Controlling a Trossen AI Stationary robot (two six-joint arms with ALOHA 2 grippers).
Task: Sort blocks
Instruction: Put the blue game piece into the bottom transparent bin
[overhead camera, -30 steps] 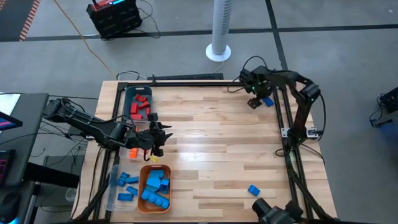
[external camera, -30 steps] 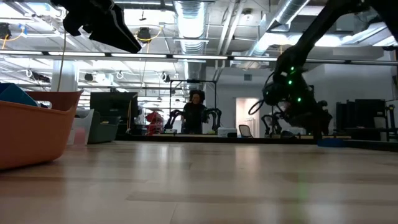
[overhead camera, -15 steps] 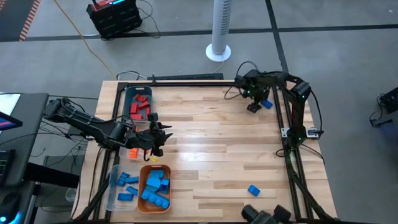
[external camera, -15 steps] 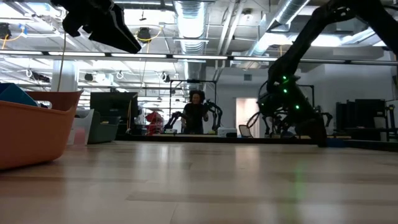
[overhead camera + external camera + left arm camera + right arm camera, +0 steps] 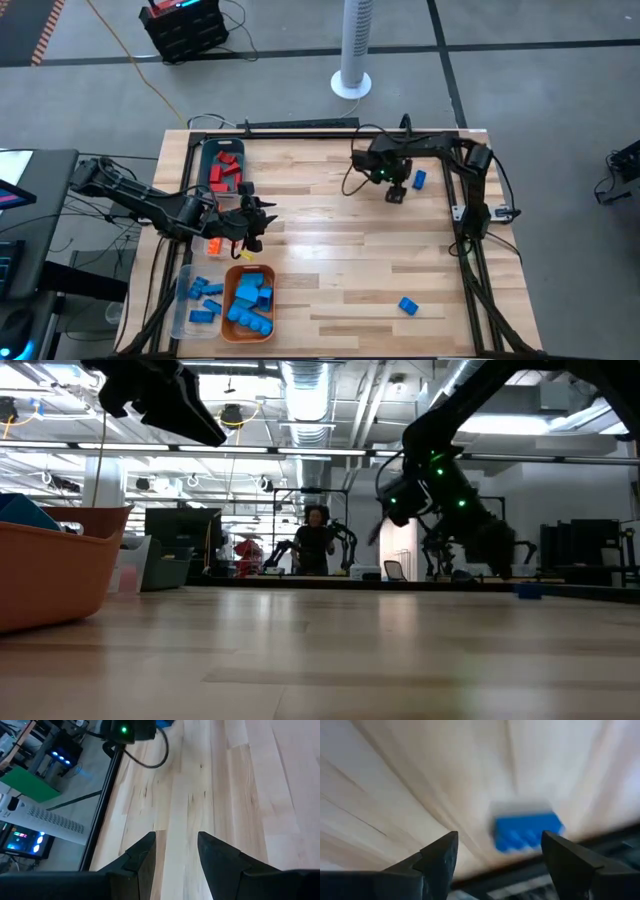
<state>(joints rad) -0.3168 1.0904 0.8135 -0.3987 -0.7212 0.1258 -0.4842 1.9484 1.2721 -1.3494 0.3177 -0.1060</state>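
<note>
Your right end effector [image 5: 397,192] hangs near the desk's [image 5: 340,260] far right corner, fingers spread, empty; 1 blue block [image 5: 419,179] lies just beside it. Your left end effector [image 5: 252,226] waits partly closed near the left edge by the orange tray [image 5: 229,276].

Blocks [image 5: 249,303] mostly binned, two loose

Probably robotics lab: exposed ceiling ducts [image 5: 300,390], more robot arms [image 5: 345,545] behind, concrete floor [image 5: 560,110].
</note>
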